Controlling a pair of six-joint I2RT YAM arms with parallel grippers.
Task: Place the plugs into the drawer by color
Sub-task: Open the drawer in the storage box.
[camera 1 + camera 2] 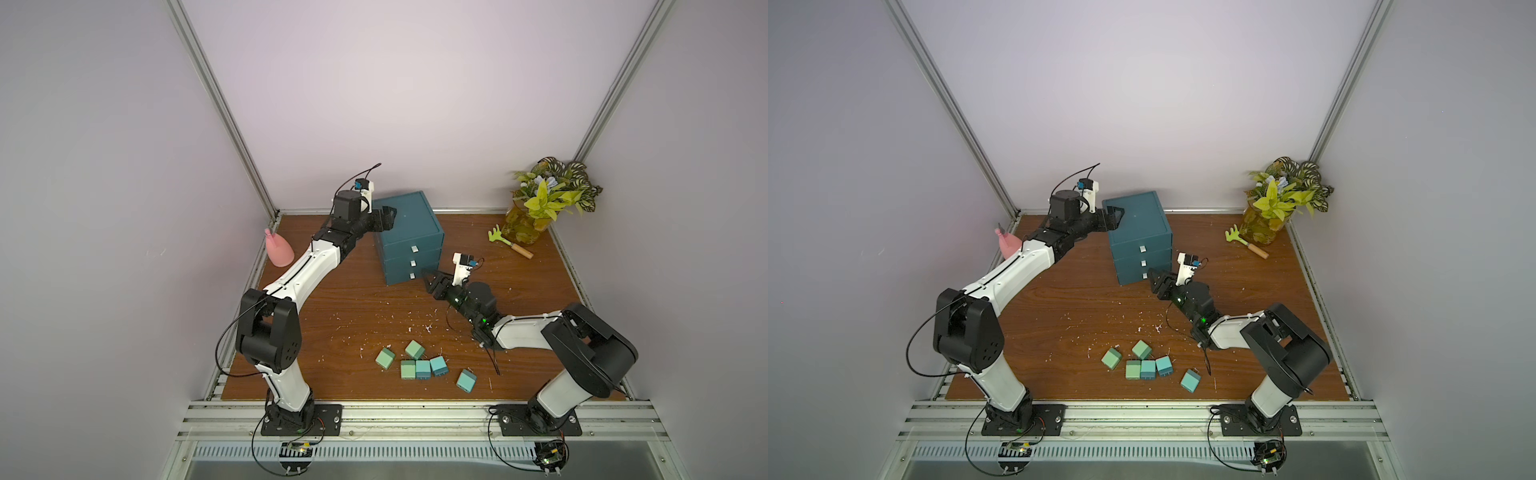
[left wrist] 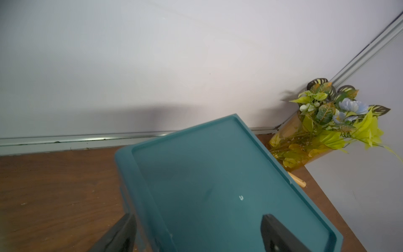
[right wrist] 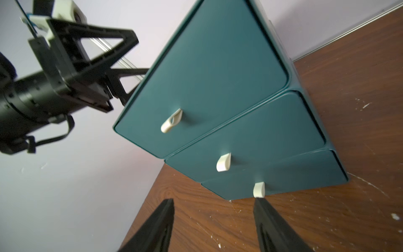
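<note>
**Both arms wait open at the drawer cabinet point(image 1: 409, 232)**

The left gripper point(image 2: 198, 216) has its jaws apart astride the cabinet's upper side edge, with one finger over the top and the other beside the wall. The right gripper point(image 3: 214, 200) is open and empty. The lowest white tab handle point(image 3: 259, 189) is just ahead of one of its fingertips. Six plugs point(image 1: 422, 368), three mint green and three blue-teal, lie well behind the right gripper.

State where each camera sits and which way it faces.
Both top views: high above the bases, looking down on cabinet, plugs; left arm, right arm show.
Left wrist: on left arm, facing over the cabinet's top toward the plant; left hand shows.
Right wrist: low, facing the drawer fronts; right hand and left hand show.
All share the cabinet.
</note>
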